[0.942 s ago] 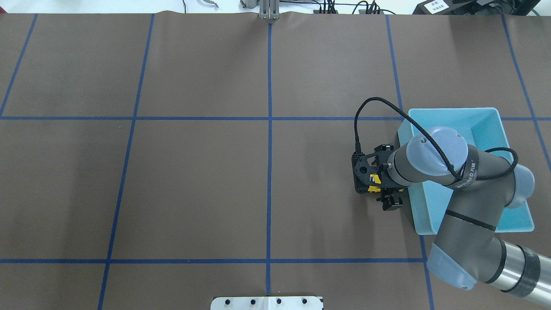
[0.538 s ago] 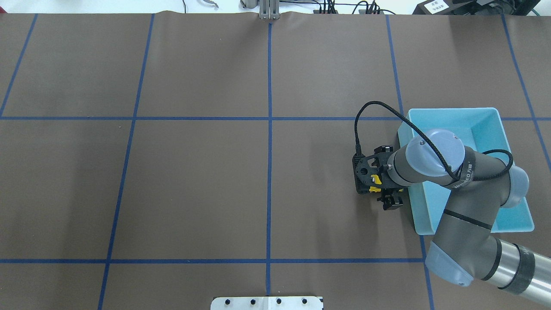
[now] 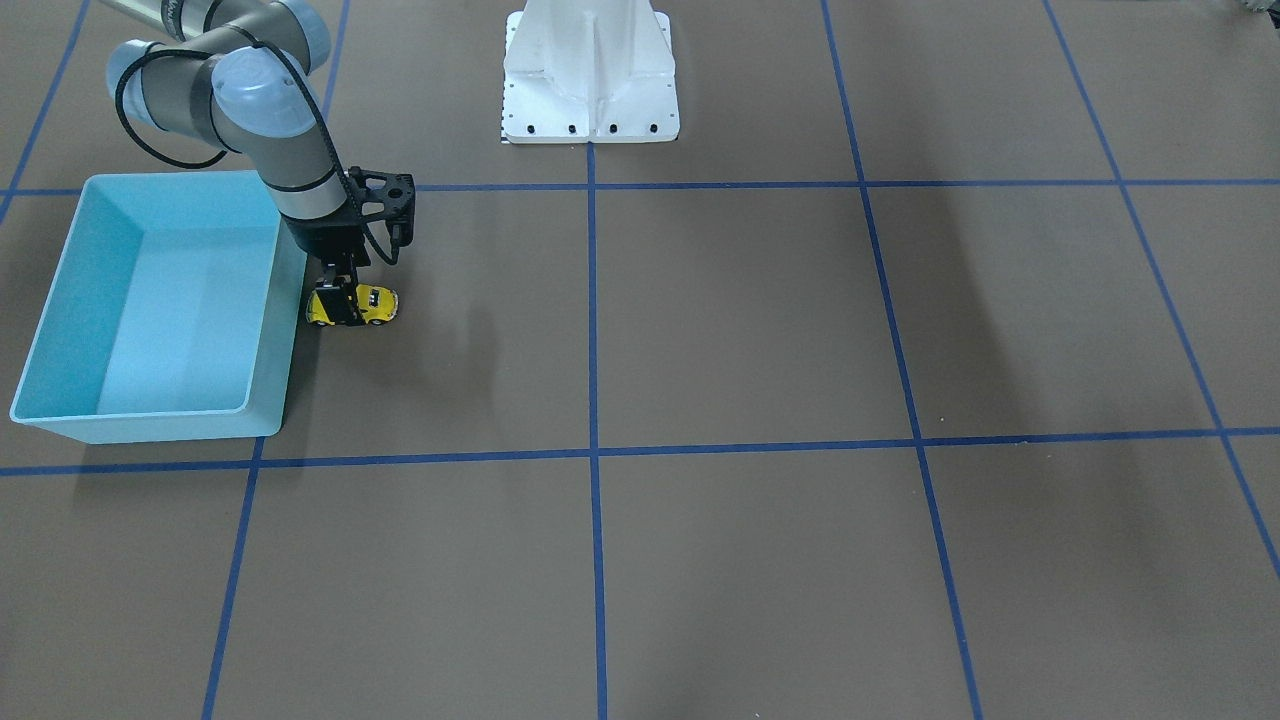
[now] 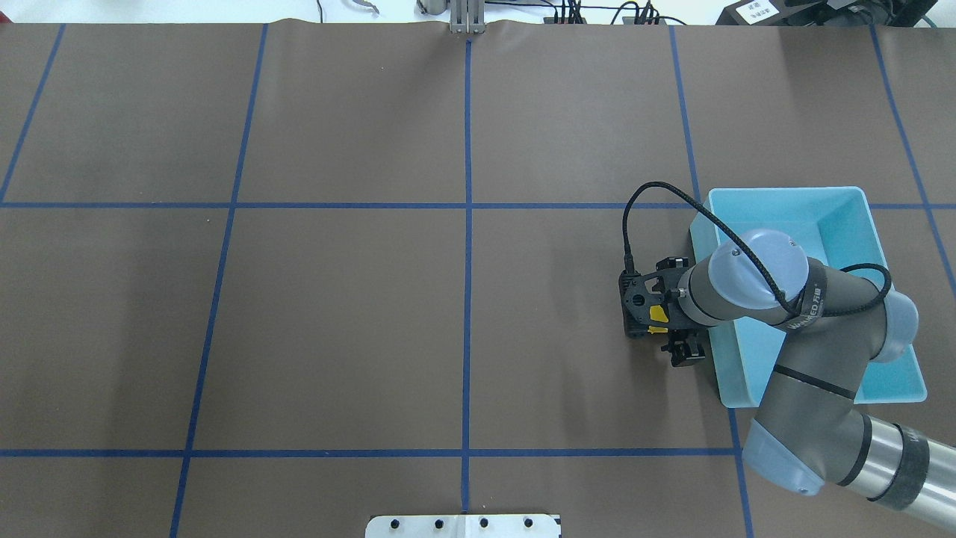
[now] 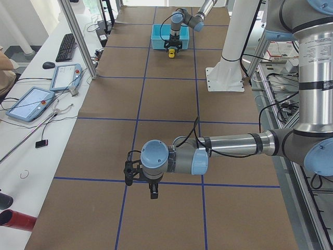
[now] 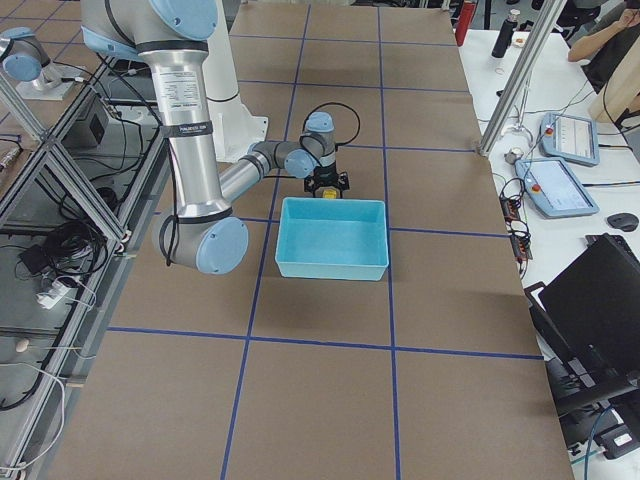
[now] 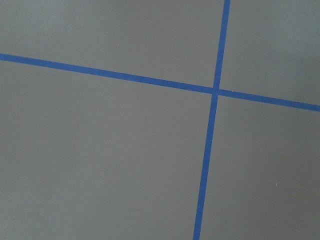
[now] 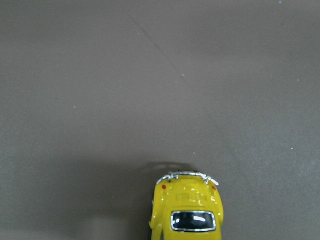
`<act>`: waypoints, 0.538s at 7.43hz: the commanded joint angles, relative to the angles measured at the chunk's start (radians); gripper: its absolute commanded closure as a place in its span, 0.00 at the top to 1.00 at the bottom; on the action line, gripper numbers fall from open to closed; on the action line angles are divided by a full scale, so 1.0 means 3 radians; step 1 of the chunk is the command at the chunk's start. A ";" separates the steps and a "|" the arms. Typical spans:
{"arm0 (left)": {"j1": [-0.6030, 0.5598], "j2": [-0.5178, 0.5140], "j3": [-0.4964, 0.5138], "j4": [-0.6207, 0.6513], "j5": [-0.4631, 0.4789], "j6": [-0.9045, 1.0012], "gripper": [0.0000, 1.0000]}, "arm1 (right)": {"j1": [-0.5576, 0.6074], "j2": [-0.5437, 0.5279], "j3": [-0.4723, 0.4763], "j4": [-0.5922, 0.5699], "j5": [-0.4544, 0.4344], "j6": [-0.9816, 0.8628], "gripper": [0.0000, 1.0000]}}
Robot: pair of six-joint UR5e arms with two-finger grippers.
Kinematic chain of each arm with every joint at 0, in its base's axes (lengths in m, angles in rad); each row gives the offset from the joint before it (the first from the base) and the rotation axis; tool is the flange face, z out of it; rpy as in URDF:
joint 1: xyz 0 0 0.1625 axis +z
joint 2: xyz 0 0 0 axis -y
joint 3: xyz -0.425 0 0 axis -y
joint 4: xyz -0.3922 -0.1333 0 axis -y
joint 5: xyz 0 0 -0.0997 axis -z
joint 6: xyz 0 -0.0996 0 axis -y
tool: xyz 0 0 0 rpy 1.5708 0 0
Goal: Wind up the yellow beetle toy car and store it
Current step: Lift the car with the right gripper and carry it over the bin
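Observation:
The yellow beetle toy car (image 3: 368, 303) is right beside the open side wall of the light blue bin (image 3: 60, 300), on the table. My right gripper (image 3: 345, 300) points straight down and is open over its middle. One black finger (image 3: 338, 303) crosses the car's near side. From overhead, only a bit of the yellow beetle toy car (image 4: 657, 312) shows under the wrist. The right wrist view shows the rear window and bumper of the yellow beetle toy car (image 8: 186, 207) over bare brown table. My left gripper (image 5: 151, 190) hangs over the far table end; open or shut, I cannot tell.
The bin (image 4: 844, 198) holds nothing that I can see. The robot's white base (image 3: 590, 80) stands at the table's middle edge. Blue tape lines cross the brown table cover. Tablets, a keyboard and cables lie on side benches.
The right gripper has shifted a little toward the bin, but the yellow car has stayed in place. Nothing else moved.

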 commanded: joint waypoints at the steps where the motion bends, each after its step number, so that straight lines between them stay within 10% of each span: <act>1: 0.0000 0.0002 -0.0001 0.0005 -0.0004 0.0000 1.00 | -0.0009 0.0014 -0.0017 0.0028 -0.0002 0.0017 0.53; 2: 0.0000 0.0002 -0.0001 0.0000 0.0001 0.0000 1.00 | -0.0009 0.0030 -0.0017 0.0028 0.0003 0.0022 0.07; 4: 0.0000 0.0002 0.0004 0.0000 0.0011 0.0000 1.00 | -0.0009 0.0030 0.0024 0.0033 0.0003 0.0042 0.00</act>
